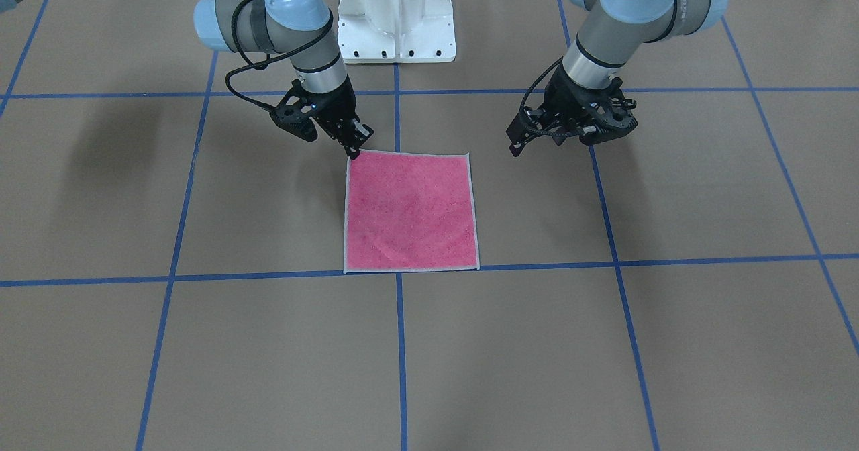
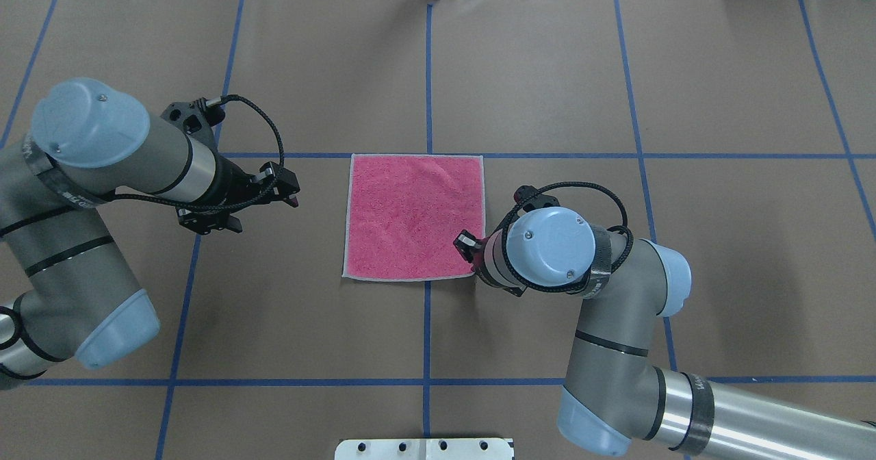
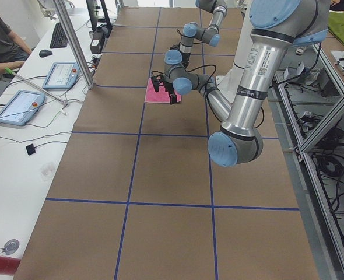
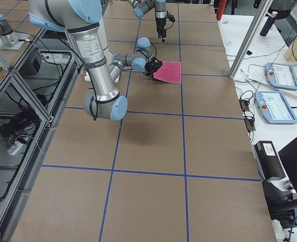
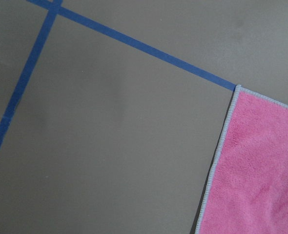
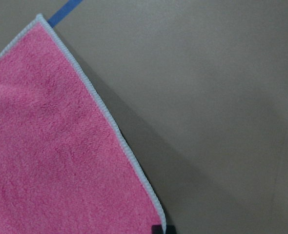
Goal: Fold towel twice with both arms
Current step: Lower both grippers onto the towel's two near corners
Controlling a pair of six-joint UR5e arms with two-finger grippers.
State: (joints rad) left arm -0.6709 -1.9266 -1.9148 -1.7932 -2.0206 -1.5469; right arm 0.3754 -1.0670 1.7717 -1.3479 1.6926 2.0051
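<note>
Jaws on the right arm (image 1: 288, 15) point steeply down with their tips at one corner of the towel (image 1: 409, 213), the corner nearest the robot on its right side. They are shut and have pinched the edging, though the overhead view hides them under the wrist. Jaws on the left arm (image 1: 637, 8) hang above the bare bench (image 1: 671, 343), and they are wide open.

Beneath both pairs of jaws the brown bench spreads wide, marked into big squares by blue tape lines (image 1: 400, 350). Behind the jaws, between the two arms, stands the white bolted pedestal (image 1: 396, 15).

Between the two pairs of jaws lies the towel, unfolded and flat but for the corner lifted by the right jaws, pink face up, with light grey edging all round. The right jaws meet it at that one corner. The left jaws are apart from it, off its left edge. The towel's edge farthest from the pedestal runs along a tape line, and another tape line passes under its middle.

In the right wrist view a sliver of black fingertip (image 6: 157, 229) shows just beside the edging at the corner.
</note>
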